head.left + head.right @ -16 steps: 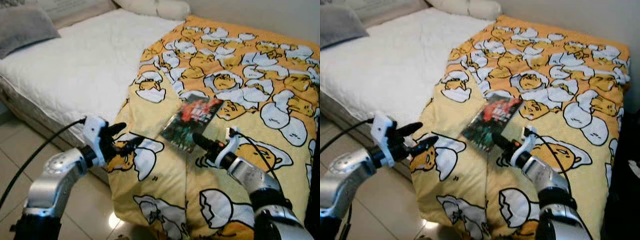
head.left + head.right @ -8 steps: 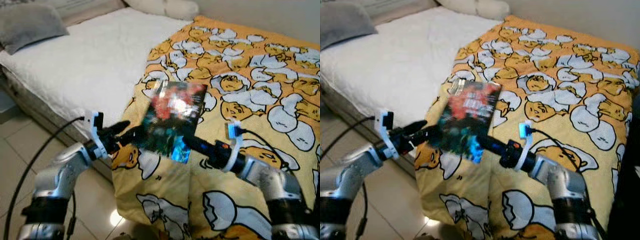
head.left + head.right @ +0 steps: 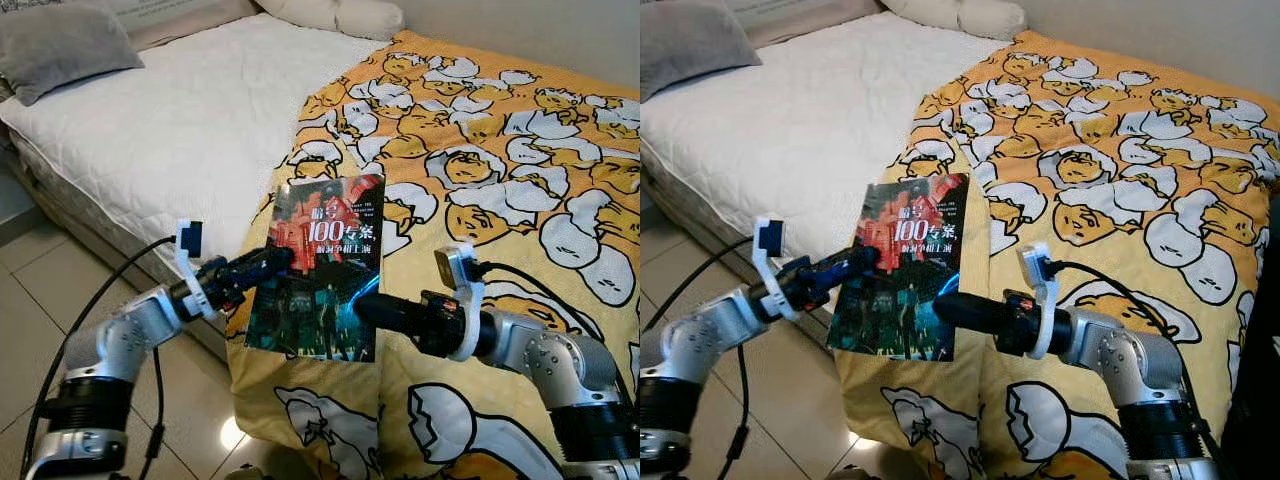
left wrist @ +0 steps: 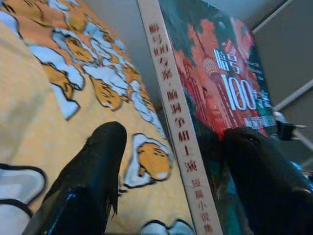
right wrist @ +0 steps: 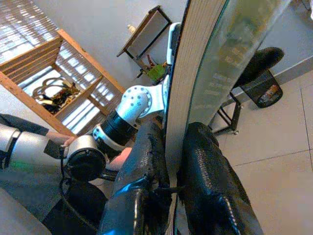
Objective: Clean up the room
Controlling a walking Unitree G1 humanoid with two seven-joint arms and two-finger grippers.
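A paperback book (image 3: 325,265) with a dark red and teal cover is held upright in the air, over the near edge of the yellow blanket (image 3: 500,170). My right gripper (image 3: 362,303) is shut on the book's lower right edge; in the right wrist view both fingers (image 5: 146,161) pinch the page block (image 5: 205,73). My left gripper (image 3: 272,262) is at the book's left edge. In the left wrist view its fingers (image 4: 95,166) stand apart, open, with the spine (image 4: 178,122) between them; one touches the cover, and a gap separates the other from the spine.
The blanket, printed with egg cartoons, covers the right part of a bed with a white mattress (image 3: 180,120). A grey pillow (image 3: 65,45) lies at its far left. Tiled floor (image 3: 30,330) runs along the bed's near side. A black bin (image 5: 266,90) stands on the floor.
The book lay flat on the blanket a second ago; my right gripper has lifted and turned it upright, and the left gripper has closed in on its left edge. The camera shifted slightly.
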